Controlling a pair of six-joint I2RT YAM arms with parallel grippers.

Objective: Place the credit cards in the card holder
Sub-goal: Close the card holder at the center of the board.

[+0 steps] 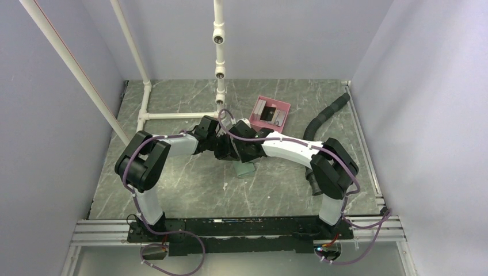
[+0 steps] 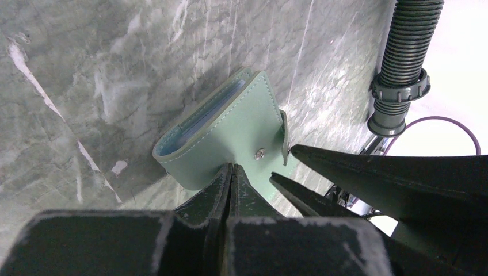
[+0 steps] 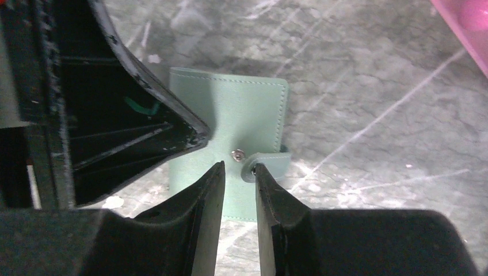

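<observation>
Pressed tight together, the left fingers (image 2: pixel 221 190) rest their tips on the edge of the card holder (image 2: pixel 230 123). To my eye they are pinning it to the tabletop (image 2: pixel 86 86) rather than pinching anything. Beside them the right fingers (image 3: pixel 201 201) stand a little apart, with their tips on either side of the loose end of the snap tab (image 3: pixel 270 160). The tab is undone and lies just off its stud (image 3: pixel 236 153); whether the fingers have any hold on it I cannot tell. The holder lies folded and flat near the middle of the tabletop, with a sliver of pale blue lining showing along its open edge. It looks light and limp, and its soft covers will likely flex and slide on the smooth marbled surface, so I would hold one cover down and lift the other by the tab or the free edge. Beyond the arms, the credit cards (image 1: pixel 262 108) sit in a pink tray (image 1: pixel 275 100), well apart from the holder. Thin, stiff and slick, they look best taken by an edge.
</observation>
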